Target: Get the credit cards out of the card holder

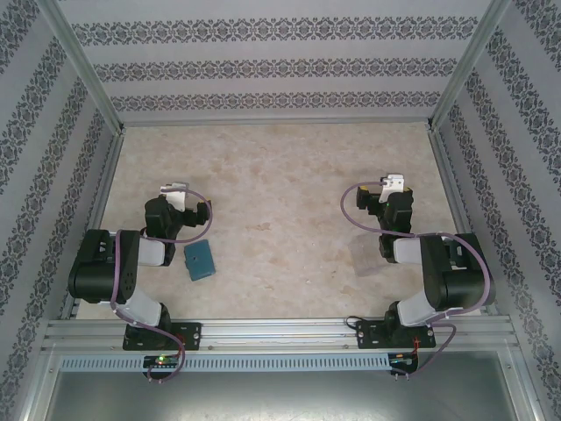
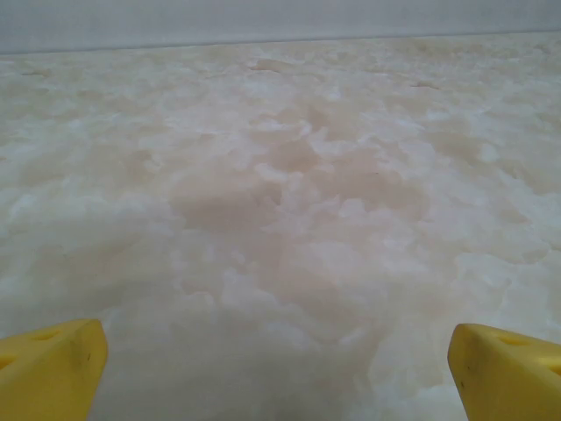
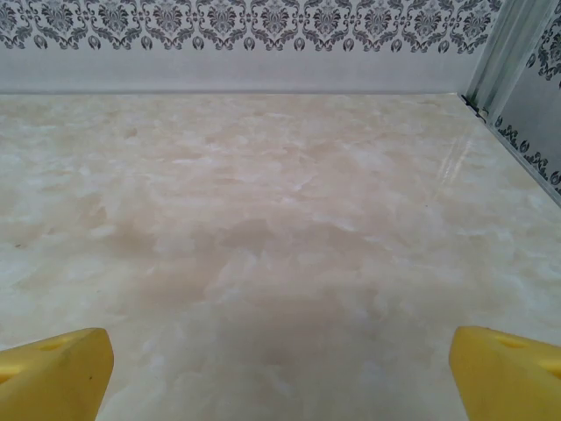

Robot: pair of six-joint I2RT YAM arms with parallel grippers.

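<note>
Here, teal card holder (image 1: 200, 260) lower left on the table (image 1: 289, 175), left gripper (image 2: 276, 373) spread wide and empty, right gripper (image 3: 280, 368) likewise spread, empty.

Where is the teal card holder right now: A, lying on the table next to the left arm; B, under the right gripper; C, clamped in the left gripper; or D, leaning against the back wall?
A: the top view shows the card holder lying flat on the table right beside the left arm, with nothing gripping it.
</note>
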